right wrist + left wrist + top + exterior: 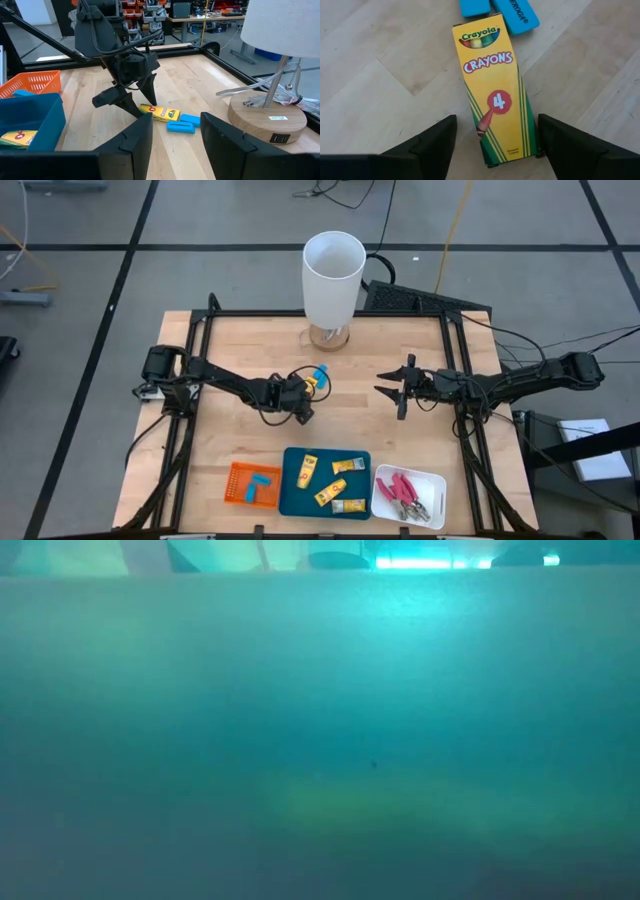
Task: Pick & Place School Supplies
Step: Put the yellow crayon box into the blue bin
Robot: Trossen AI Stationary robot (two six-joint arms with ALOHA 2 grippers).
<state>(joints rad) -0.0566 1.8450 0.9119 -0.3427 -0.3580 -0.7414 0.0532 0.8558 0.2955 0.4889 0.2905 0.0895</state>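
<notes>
Three trays, orange (250, 483), teal (325, 481) and white (408, 494), stood along the table's (240, 350) near edge, already stocked with blue blocks, crayon boxes and red-handled pliers respectively; a white lamp (332, 275) stood at the far edge. Mid-table, the left gripper (303, 402) hovered low with its jaws spread wide, straddling a yellow crayon box (495, 95) that lay flat on the wood, not yet gripped. Two light-blue erasers (182, 123) lay just beyond the box, touching it or nearly so. The right gripper (399, 390) waited mid-table on its own side, well apart, jaws partly parted and empty. Judged step: reaching to grasp the box; next, closing squarely on its long sides, then letting go of it near the erasers.
</notes>
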